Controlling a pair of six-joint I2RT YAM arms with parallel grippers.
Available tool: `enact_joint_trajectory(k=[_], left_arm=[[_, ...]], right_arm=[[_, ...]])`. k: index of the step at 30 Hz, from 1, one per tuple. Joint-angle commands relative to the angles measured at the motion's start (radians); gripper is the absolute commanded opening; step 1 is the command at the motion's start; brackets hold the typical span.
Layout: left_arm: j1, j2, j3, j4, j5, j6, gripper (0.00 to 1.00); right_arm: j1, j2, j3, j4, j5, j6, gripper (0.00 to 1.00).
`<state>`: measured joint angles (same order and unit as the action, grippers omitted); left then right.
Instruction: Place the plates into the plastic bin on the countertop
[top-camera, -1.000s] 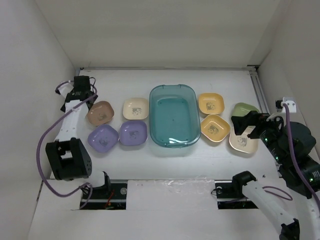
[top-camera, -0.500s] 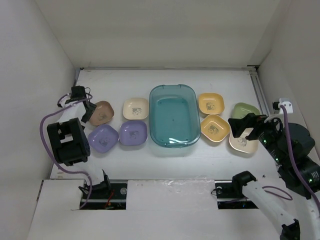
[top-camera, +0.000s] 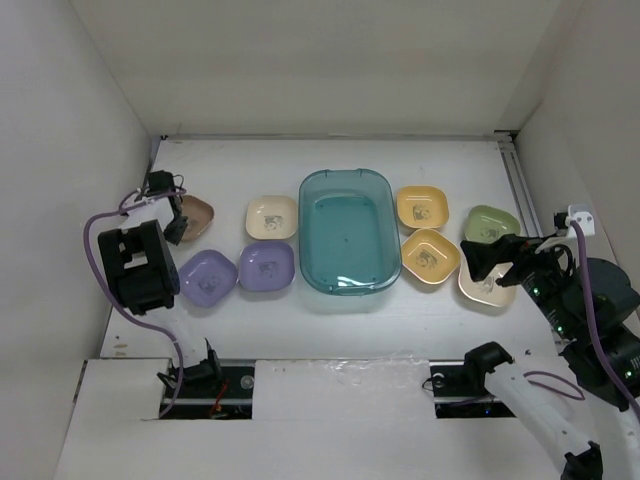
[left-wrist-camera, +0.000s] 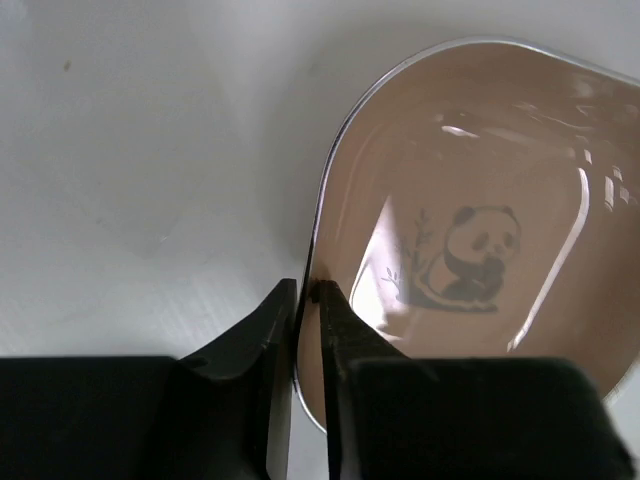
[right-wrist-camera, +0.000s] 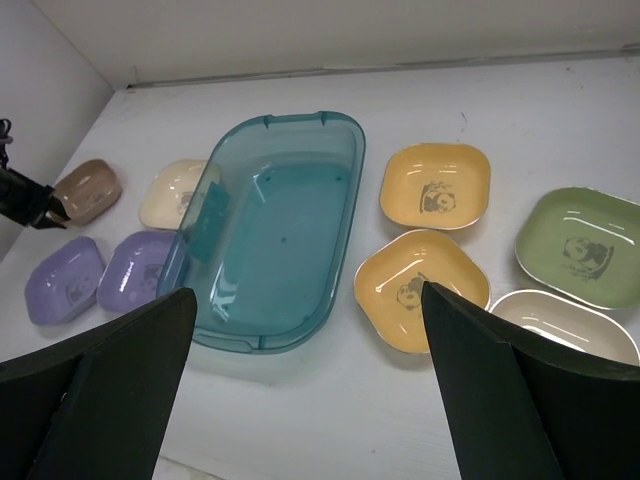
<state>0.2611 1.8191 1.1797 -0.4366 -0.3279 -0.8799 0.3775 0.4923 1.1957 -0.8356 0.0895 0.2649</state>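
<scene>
White surface (top-camera: 350, 155), white walls round it, metal rail (top-camera: 517, 185) on R side.

L tool (left-wrist-camera: 307, 292): fingers pressed together on rim of brown plate (left-wrist-camera: 470, 240), one finger inside the rim, one outside. Panda motif visible at plate centre. Whether plate is clear of surface: cannot tell. First purple plate (top-camera: 207, 277) sits just beside L tool, toward arm bases. Second purple plate (top-camera: 266, 265) is next to it, bin side. First cream plate (top-camera: 272, 217) lies between L tool and plastic bin (top-camera: 345, 235).

R tool (top-camera: 480, 258): fingers spread wide, nothing held, over second cream plate (top-camera: 487, 285). Green plate (top-camera: 492, 222) is just beyond R tool, far-wall side. Yellow-orange plates, far (top-camera: 421, 207) and near (top-camera: 430, 254), lie between R tool and bin.

Bin stands approx. midway between the two tools. All eight plates are outside it.
</scene>
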Motion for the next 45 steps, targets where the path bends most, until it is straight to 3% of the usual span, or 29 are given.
enact_joint_trajectory(k=[1, 2, 5, 9, 11, 14, 20, 28, 33, 37, 38, 39, 42, 43, 45], left_arm=[[0.001, 0.019, 0.092, -0.013, -0.039, -0.022, 0.05], [0.001, 0.034, 0.118, -0.013, -0.039, -0.008, 0.00], [0.001, 0.034, 0.230, -0.013, -0.010, 0.027, 0.00], [-0.101, -0.084, 0.351, -0.013, -0.074, 0.107, 0.00], [-0.202, -0.127, 0.409, -0.013, -0.083, 0.180, 0.00], [-0.350, -0.170, 0.461, -0.031, 0.022, 0.269, 0.00], [-0.685, -0.170, 0.449, -0.065, 0.038, 0.291, 0.00], [-0.829, -0.112, 0.368, -0.044, 0.115, 0.282, 0.00], [-0.849, -0.092, 0.264, 0.027, 0.204, 0.272, 0.00], [-0.849, -0.018, 0.294, 0.036, 0.239, 0.285, 0.00], [-0.849, -0.008, 0.316, 0.036, 0.253, 0.285, 0.03], [-0.849, 0.002, 0.316, 0.036, 0.263, 0.285, 0.19], [-0.849, 0.014, 0.327, 0.062, 0.315, 0.294, 0.38], [-0.849, 0.014, 0.327, 0.062, 0.316, 0.294, 0.50], [-0.849, -0.001, 0.318, 0.062, 0.326, 0.294, 0.60]], right_arm=[[0.015, -0.004, 0.004, 0.058, 0.024, -0.009, 1.00], [0.015, -0.004, 0.004, 0.058, 0.024, -0.009, 1.00], [0.015, -0.004, 0.004, 0.049, 0.036, -0.009, 1.00], [0.024, 0.005, 0.004, 0.049, 0.056, -0.009, 1.00], [0.024, 0.005, -0.007, 0.049, 0.069, -0.009, 1.00], [0.024, 0.019, -0.016, 0.058, 0.142, 0.020, 1.00], [0.024, 0.163, -0.005, -0.014, 0.340, 0.155, 1.00], [0.024, 0.164, -0.131, 0.104, 0.315, 0.201, 1.00], [0.014, 0.302, -0.163, 0.196, 0.449, 0.226, 1.00], [-0.063, 0.451, -0.163, 0.318, 0.399, 0.157, 1.00], [-0.121, 0.478, -0.163, 0.344, 0.328, 0.140, 1.00], [-0.152, 0.506, -0.153, 0.368, 0.284, 0.126, 1.00], [-0.250, 0.630, -0.093, 0.431, 0.159, 0.086, 1.00], [-0.264, 0.697, -0.079, 0.460, 0.141, 0.068, 1.00], [-0.307, 0.776, -0.023, 0.474, 0.071, 0.048, 1.00]])
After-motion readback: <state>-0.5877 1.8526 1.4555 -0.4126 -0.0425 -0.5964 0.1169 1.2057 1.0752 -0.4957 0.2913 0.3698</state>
